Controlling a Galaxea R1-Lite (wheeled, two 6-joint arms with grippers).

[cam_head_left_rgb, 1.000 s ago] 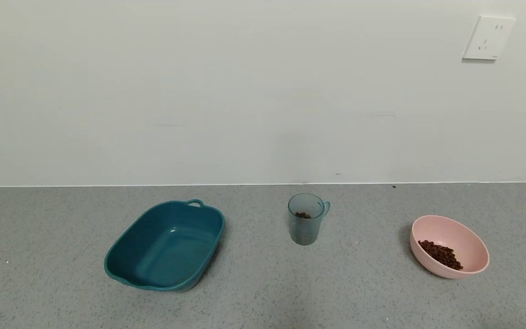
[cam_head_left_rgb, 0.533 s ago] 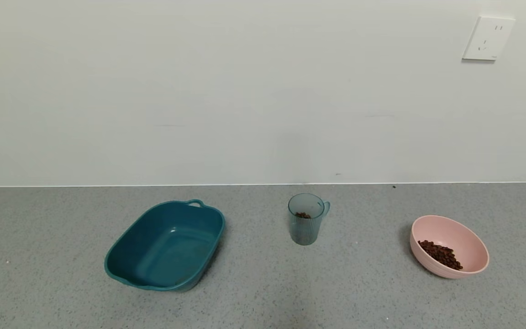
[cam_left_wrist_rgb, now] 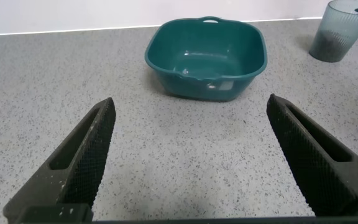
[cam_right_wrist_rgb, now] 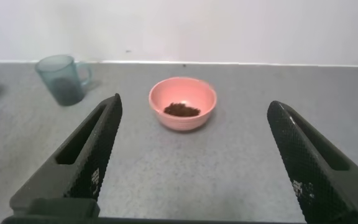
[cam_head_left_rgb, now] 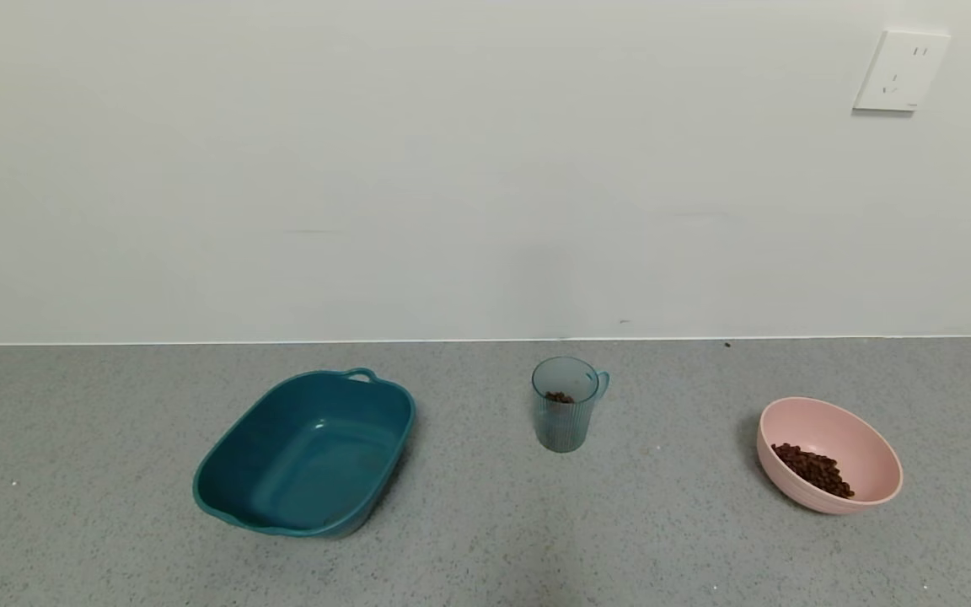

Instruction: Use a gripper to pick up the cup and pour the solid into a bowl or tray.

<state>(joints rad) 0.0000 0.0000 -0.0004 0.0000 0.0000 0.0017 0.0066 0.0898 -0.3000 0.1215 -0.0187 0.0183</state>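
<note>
From my end, the cup is standing upright on the grey tabletop, roughly mid-width and closer to the far edge by the wall, handle pointing toward the right edge. There's a small bit of the solid in it. The pink bowl sits well off toward the right edge, sitting level, with its own pile of brown pellets in it. The teal tub is over toward the left edge, also well apart from the cup.

Neither arm shows up on the head cam. On the wrist feeds, the left end effector is spread wide open, holding nothing, facing the tub with the cup off to one side. The right end effector is also wide open and holding nothing, looking at the bowl with the cup beyond it.
</note>
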